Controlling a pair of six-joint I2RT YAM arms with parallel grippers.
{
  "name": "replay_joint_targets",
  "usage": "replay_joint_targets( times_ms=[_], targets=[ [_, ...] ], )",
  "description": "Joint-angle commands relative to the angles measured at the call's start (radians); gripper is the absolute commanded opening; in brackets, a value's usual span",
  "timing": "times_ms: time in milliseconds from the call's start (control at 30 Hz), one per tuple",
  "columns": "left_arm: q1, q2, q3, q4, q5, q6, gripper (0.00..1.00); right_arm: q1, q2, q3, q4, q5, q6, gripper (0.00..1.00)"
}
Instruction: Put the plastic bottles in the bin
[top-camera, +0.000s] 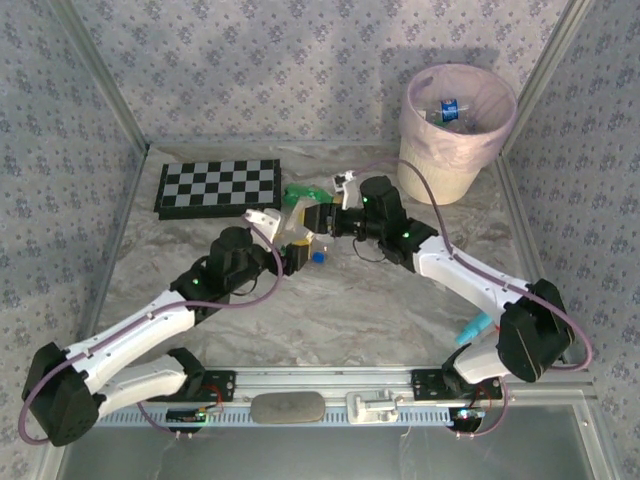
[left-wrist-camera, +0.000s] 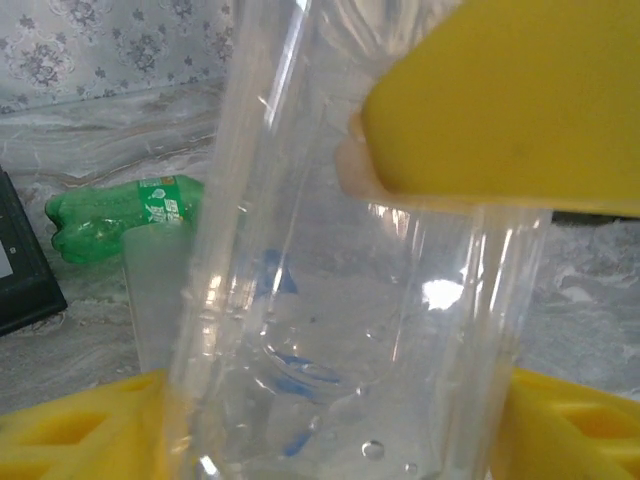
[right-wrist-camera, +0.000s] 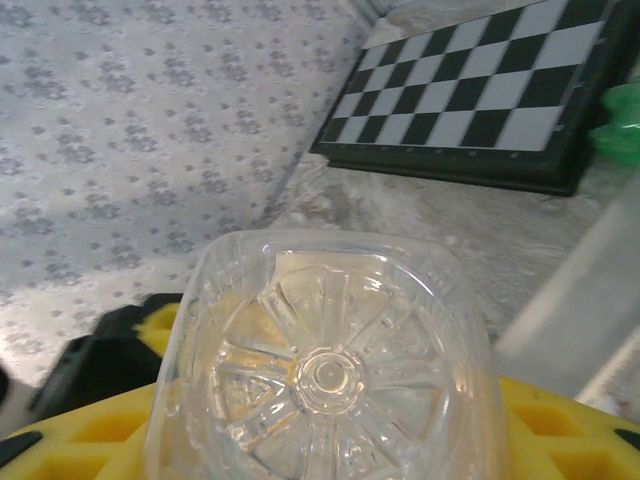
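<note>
Above the table's middle, a clear plastic bottle (top-camera: 306, 236) hangs between the two grippers. My right gripper (top-camera: 318, 220) is shut on it; in the right wrist view its ribbed base (right-wrist-camera: 325, 375) sits between my yellow pads (right-wrist-camera: 560, 430). My left gripper (top-camera: 290, 248) stands open, its pads (left-wrist-camera: 70, 430) wide on either side of the bottle's body (left-wrist-camera: 340, 300). One finger of the right gripper (left-wrist-camera: 500, 100) presses into the bottle's wall. A green bottle (top-camera: 305, 193) (left-wrist-camera: 110, 215) lies on the table behind. The bin (top-camera: 458, 150), lined in pink, stands at the far right and holds bottles (top-camera: 450, 108).
A black-and-white chessboard (top-camera: 218, 187) (right-wrist-camera: 470, 90) lies at the back left. A teal marker-like object (top-camera: 475, 328) rests beside the right arm's base. Patterned walls close the table on three sides.
</note>
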Motion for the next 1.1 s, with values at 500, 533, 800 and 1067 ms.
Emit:
replay_joint_targets(
  times_ms=[500,533,800,1067],
  targets=[
    [0.19,-0.067,-0.115,0.006,-0.13,-0.295,0.95,-0.38,-0.319,0.168,-0.383,0.302,-0.395,0.48],
    [0.196,-0.069,-0.121,0.004,-0.129,-0.307,0.95,-0.398,-0.313,0.196,-0.372,0.314,-0.418,0.47],
    [0.2,-0.035,-0.17,0.009,-0.031,-0.407,1.0,-0.511,-0.176,0.443,-0.266,0.413,-0.509,0.47],
    [0.198,-0.003,-0.219,0.046,0.047,-0.458,1.0,-0.608,-0.012,0.585,-0.098,0.528,-0.532,0.46]
  ],
)
